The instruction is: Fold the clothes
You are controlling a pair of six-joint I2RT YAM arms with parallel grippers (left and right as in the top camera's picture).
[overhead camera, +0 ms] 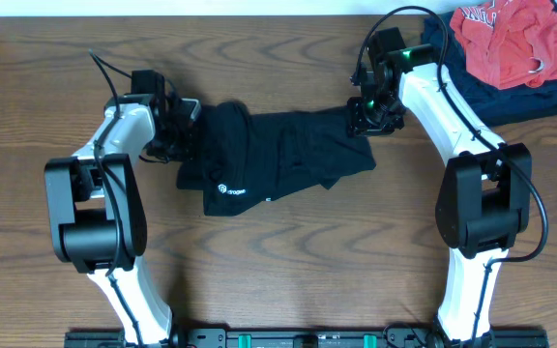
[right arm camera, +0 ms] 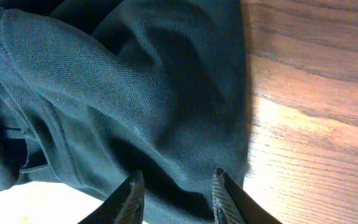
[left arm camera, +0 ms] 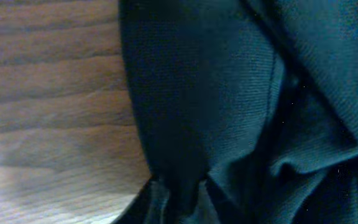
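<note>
The left claw (overhead camera: 186, 122) was pinched on the one black garment (overhead camera: 278, 155); the right claw (right arm camera: 177, 179) was held spread.

Overhead cam looks straight down on the table (overhead camera: 288, 280), from far enough to have the whole black garment (overhead camera: 288, 155) in frame, a bit above centre, w/ bare wood all round it. Left wrist cam is at the garment's left end, very near, facing down. The cloth fills approx. the right 2/3 of its view and wood lies left of the garment. Right wrist cam is at the garment's right end, also close. It looks down past the fingers (right arm camera: 132, 199) of the right gripper (right arm camera: 177, 172) at the frame's bottom, w/ wood right of the garment. Each wrist view shares one garment end w/ overhead.
</note>
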